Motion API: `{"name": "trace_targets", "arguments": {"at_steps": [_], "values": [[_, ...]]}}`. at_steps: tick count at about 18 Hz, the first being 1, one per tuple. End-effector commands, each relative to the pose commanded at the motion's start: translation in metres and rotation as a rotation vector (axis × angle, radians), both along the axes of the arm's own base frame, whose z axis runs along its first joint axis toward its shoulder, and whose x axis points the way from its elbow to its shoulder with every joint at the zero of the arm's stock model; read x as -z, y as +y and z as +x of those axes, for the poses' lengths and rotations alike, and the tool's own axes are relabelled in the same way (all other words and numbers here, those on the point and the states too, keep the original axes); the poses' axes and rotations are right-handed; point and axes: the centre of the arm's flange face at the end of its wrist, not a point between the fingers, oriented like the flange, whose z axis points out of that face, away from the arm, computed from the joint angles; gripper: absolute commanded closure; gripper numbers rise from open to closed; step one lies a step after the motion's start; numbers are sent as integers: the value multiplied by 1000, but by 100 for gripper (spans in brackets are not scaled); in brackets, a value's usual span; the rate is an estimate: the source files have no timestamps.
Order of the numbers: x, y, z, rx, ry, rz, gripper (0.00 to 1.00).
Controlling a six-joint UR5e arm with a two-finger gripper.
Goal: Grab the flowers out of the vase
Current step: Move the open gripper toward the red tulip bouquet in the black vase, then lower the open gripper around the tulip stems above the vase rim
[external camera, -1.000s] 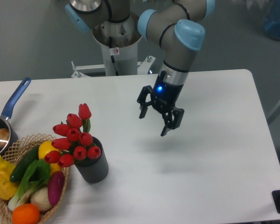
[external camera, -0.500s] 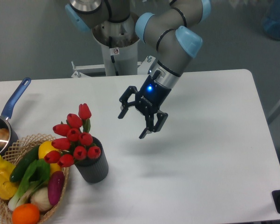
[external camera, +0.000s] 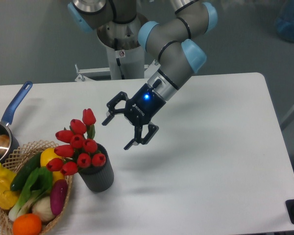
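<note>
item: black two-finger hand (external camera: 118,133) on grey and pale-blue arm, tilted toward the left, fingers spread wide and grasping nothing, hanging above the white surface (external camera: 210,161).

item: bunch of red tulips with green leaves (external camera: 77,147), seated in the dark grey ribbed cylindrical vase (external camera: 97,175); blooms lean left over the woven wicker basket (external camera: 10,156) of vegetables. hand lies near the bunch, to its right, not touching.

hazards, as judged:
- closing on the blooms rather than the stems could crush or shed heads.
- a sideways push on the bunch could tip the vase, which looks light and stands free.
- stems gripping the vase mouth could lift the vase along with the tulips.
- a low finger may strike the vase rim.

room: wide bare surface to the right of and behind the vase; left side crowded by the basket, touching or almost touching the vase, with the blue-handled steel pot (external camera: 0,134) beyond. front edge of the surface near the vase. straight-up withdrawal looks unobstructed.
</note>
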Motion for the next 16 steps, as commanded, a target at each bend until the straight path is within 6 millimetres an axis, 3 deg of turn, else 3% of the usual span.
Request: {"name": "trace_targets", "arguments": {"at_steps": [4, 6, 16], "values": [[2, 9, 1, 22, 16, 6, 0], [-6, 17, 1, 34, 48, 13, 0], [12, 27, -2, 109, 120, 65, 0]]}}
